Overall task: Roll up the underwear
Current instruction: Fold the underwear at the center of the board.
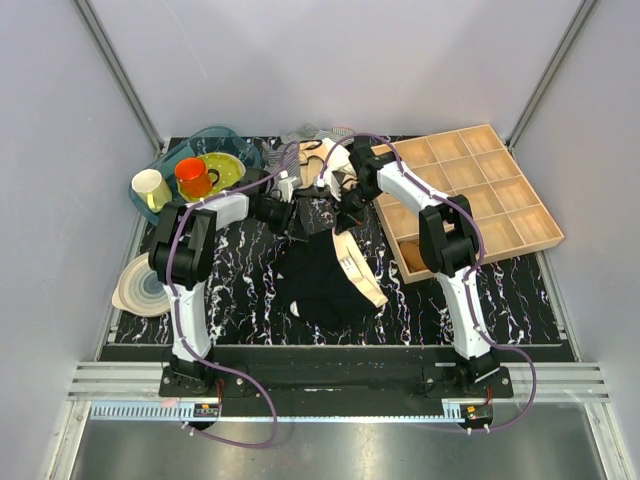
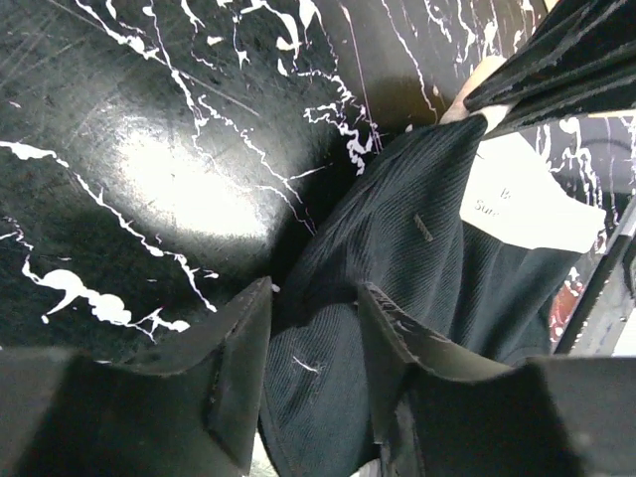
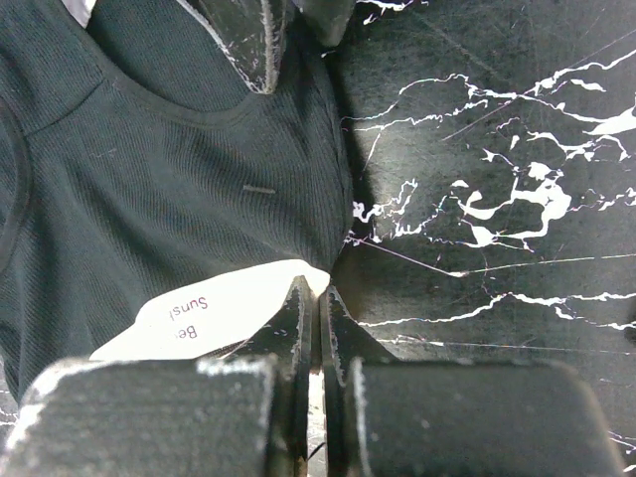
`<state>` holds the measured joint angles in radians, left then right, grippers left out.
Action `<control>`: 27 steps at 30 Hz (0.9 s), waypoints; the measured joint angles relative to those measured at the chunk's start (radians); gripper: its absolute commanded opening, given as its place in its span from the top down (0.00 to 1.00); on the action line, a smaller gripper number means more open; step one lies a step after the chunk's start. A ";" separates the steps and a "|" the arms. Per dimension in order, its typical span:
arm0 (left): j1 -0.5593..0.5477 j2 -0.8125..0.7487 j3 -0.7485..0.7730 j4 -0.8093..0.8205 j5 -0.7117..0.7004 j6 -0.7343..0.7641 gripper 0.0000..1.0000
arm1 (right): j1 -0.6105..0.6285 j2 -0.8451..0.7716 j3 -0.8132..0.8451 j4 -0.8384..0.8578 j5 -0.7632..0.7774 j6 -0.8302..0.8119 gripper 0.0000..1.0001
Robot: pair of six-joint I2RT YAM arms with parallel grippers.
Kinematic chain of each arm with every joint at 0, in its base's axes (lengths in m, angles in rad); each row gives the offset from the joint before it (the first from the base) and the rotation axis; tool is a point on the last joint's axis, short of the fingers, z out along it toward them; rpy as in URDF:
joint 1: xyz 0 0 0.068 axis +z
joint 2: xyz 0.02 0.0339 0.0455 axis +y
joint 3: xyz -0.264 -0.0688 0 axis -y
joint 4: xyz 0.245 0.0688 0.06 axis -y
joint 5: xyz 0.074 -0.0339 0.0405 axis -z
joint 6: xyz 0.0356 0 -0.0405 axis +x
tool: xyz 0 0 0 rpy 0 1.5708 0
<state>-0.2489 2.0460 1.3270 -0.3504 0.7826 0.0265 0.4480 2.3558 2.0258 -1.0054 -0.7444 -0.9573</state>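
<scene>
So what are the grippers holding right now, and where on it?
Only the right one holds the underwear at its far edge: right gripper shut on the corner by the white tag, left gripper straddling fabric, not fully closed.
</scene>
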 measured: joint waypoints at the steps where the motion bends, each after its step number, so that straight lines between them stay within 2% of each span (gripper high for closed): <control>1: 0.000 0.006 0.012 -0.016 0.000 0.010 0.76 | -0.001 0.000 0.000 0.000 0.000 0.004 1.00; 4: 0.000 0.027 0.055 -0.050 0.002 0.023 0.92 | -0.003 0.000 0.000 0.005 -0.001 0.014 1.00; 7: 0.000 0.033 0.084 -0.067 0.003 0.027 1.00 | -0.005 0.000 0.000 0.010 -0.001 0.019 1.00; 14: 0.002 0.008 0.105 -0.080 -0.003 0.026 1.00 | -0.022 0.000 0.018 0.026 0.001 0.080 1.00; 19: 0.004 -0.083 0.105 -0.077 -0.021 0.026 1.00 | -0.045 -0.021 0.021 0.079 0.002 0.153 1.00; 27: 0.004 -0.210 0.080 -0.042 -0.028 0.026 1.00 | -0.068 -0.185 -0.092 0.196 -0.014 0.215 1.00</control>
<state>-0.2451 1.8359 1.4067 -0.3927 0.7544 0.0521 0.3801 2.1712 1.9339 -0.8093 -0.7582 -0.7422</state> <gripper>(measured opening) 0.012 0.022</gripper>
